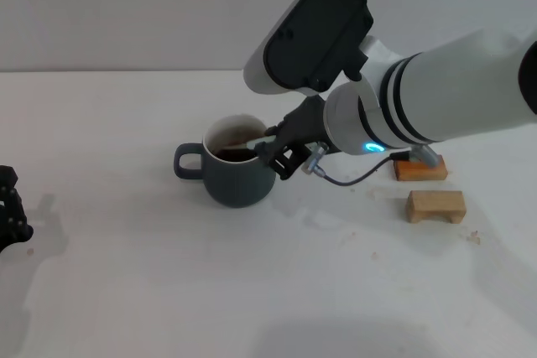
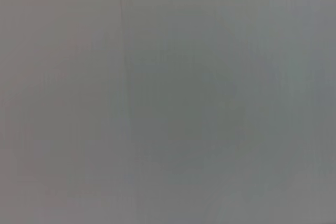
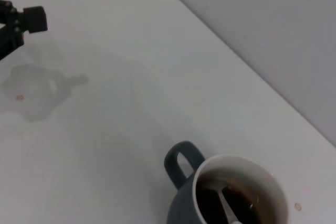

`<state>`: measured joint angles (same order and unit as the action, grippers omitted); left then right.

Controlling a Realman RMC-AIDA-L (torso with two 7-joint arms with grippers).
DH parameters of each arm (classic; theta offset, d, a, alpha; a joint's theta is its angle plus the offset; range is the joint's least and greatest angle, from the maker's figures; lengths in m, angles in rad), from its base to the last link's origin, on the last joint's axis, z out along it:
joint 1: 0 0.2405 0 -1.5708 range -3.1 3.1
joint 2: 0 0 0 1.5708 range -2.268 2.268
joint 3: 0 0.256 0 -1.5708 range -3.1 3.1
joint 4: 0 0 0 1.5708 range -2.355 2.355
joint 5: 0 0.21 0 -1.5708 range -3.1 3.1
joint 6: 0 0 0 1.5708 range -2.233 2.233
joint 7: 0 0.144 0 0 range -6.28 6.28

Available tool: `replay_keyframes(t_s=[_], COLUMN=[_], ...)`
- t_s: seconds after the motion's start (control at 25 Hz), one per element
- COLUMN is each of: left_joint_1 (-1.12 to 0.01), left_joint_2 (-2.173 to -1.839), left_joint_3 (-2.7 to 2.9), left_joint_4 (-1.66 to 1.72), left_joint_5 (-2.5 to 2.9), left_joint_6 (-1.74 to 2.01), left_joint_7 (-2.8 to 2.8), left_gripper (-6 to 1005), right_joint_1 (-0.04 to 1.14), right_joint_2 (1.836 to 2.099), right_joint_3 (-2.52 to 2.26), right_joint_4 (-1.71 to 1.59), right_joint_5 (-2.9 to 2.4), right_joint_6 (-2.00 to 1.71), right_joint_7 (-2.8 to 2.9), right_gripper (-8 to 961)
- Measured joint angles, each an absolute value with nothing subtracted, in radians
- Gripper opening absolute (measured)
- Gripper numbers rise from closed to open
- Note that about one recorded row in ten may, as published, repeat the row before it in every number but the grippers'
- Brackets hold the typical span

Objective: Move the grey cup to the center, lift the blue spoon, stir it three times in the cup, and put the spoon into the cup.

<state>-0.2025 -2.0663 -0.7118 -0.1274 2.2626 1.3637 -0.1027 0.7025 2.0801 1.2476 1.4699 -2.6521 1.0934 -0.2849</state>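
Right gripper [image 1: 277, 153] apparently holds slim blue spoon [image 3: 226, 205] in rounded grey cup [image 1: 239, 175].

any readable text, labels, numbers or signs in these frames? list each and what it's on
None readable in any view.
The grey cup: plain, no print.
The blue spoon in it: no marking.
The two wooden blocks: blank.
The right gripper and its arm: only a blue light, no lettering.
The left gripper at the table's left edge: nothing legible.
Left wrist view: bare grey surface.
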Motion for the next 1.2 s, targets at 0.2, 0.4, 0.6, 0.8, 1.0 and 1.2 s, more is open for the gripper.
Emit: replay_keyframes(t_s=[0.2, 0.4, 0.6, 0.8, 1.0, 1.2], left_joint_1=[-0.202, -0.202, -0.202, -0.202, -0.202, -0.202], left_joint_2=[-2.065, -2.065, -2.065, -2.066, -2.066, -2.066], left_joint_3=[-0.712, -0.712, -0.712, -0.712, -0.71, -0.71], left_joint_4=[-0.127, -0.125, -0.125, -0.125, -0.127, -0.127], left_joint_5=[2.263, 2.263, 2.263, 2.263, 2.263, 2.263], left_joint_6=[1.364, 1.364, 1.364, 1.364, 1.364, 1.364], left_joint_7=[-0.103, -0.103, -0.103, -0.103, -0.103, -0.103], left_gripper=[-2, -2, -2, -2, -2, -2], right_joint_1=[0.718, 0.719, 0.704, 0.687, 0.692, 0.704], right_joint_2=[2.078, 2.075, 2.075, 2.078, 2.08, 2.08], right_joint_3=[1.255, 1.265, 1.274, 1.257, 1.228, 1.218], right_joint_4=[1.435, 1.422, 1.436, 1.466, 1.473, 1.465], right_joint_5=[-2.656, -2.679, -2.698, -2.693, -2.67, -2.653], right_joint_6=[1.07, 1.066, 1.081, 1.089, 1.089, 1.075], right_joint_7=[-0.289, -0.289, -0.29, -0.29, -0.29, -0.29], right_gripper=[161, 160, 160, 161, 161, 160])
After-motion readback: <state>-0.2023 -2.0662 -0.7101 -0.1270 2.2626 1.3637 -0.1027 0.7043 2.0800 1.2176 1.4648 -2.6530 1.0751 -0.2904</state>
